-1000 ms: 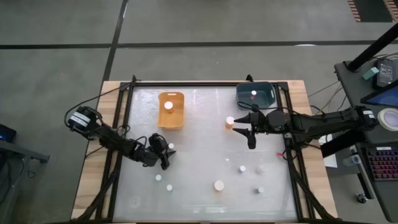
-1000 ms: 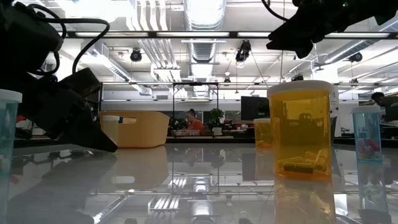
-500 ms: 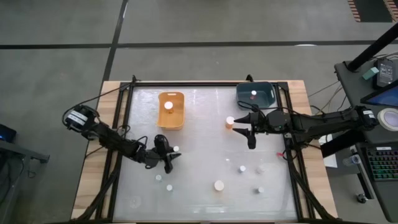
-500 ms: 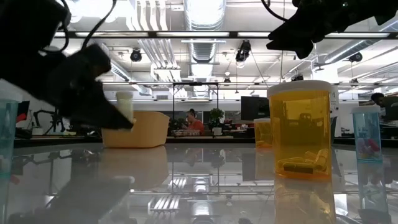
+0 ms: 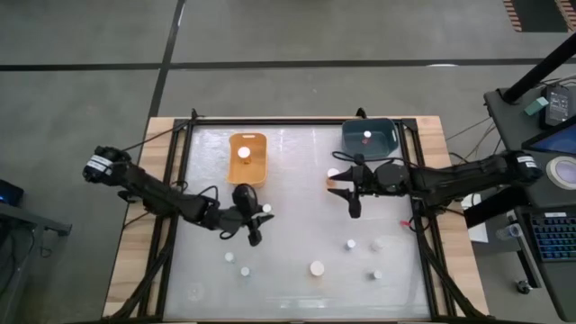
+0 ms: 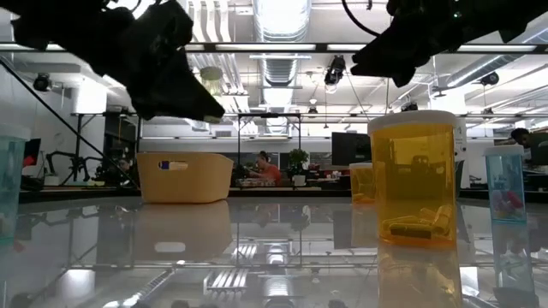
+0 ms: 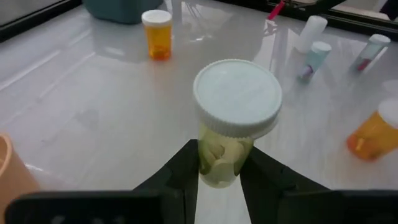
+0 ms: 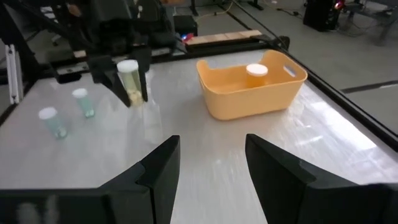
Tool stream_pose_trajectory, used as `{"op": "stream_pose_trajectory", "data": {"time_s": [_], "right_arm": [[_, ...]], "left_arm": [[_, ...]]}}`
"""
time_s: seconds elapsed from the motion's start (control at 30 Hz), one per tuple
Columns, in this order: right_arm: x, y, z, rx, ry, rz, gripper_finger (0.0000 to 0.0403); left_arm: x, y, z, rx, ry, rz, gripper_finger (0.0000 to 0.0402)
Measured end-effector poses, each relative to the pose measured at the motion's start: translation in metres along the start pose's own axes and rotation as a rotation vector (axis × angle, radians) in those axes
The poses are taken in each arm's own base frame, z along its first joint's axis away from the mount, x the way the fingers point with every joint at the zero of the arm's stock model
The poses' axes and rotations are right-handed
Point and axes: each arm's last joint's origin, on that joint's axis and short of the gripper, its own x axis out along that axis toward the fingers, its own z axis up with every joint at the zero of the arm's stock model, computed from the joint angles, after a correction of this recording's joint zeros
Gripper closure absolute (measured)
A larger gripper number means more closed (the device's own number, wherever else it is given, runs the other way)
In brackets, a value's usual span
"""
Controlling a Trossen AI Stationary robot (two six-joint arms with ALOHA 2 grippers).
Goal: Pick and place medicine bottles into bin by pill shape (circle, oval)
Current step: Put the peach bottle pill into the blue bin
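My left gripper (image 5: 260,218) is above the table's left middle, shut on a pale yellow medicine bottle (image 7: 222,155) with a white cap (image 7: 237,96). My right gripper (image 8: 208,168) is open and holds nothing. It hovers right of centre, close beside a small orange bottle (image 5: 333,177) that stands on its base. The yellow bin (image 5: 247,159) at the far left-centre holds one white-capped bottle (image 8: 256,70). The blue-grey bin (image 5: 382,144) at the far right holds another (image 5: 367,137). Several more bottles stand near the table's front. My left gripper pinches the bottle's clear body (image 7: 214,163), below the cap, between its two fingers (image 7: 186,171). The fingers come slanting down from the table's left. The bottle is lifted clear of the table, roughly upright with its cap on top (image 8: 127,66).
Loose bottles stand at the near side: two small ones (image 5: 229,257) (image 5: 245,271) on the left, a larger white-capped one (image 5: 316,267) in the middle, and others (image 5: 350,244) (image 5: 376,275) on the right. A black frame rail (image 5: 423,225) borders the glossy table.
My left gripper has risen from the table with the pale bottle and moved toward the table's right edge. The bottle stood on the table a second ago and now hangs clear of it. My right gripper has shifted slightly toward the table's left.
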Motion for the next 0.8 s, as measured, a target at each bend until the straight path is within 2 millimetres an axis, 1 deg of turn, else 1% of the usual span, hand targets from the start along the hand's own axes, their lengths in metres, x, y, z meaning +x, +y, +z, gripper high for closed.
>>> {"op": "stream_pose_trajectory", "data": {"time_s": [0.3, 0.6, 0.8], "right_arm": [[0.021, 0.01, 0.014, -0.016, 0.004, 0.126, 0.0227], [0.048, 0.019, 0.028, -0.035, 0.025, 0.138, 0.0184], [0.073, 0.025, 0.038, -0.048, 0.035, 0.137, 0.0173]], "left_arm": [[0.007, 0.0, 0.02, 0.02, -0.008, -0.019, 0.0324], [0.01, 0.003, 0.034, 0.107, -0.041, -0.001, 0.0324], [0.01, 0.002, 0.038, 0.173, -0.05, -0.003, 0.0324]]}}
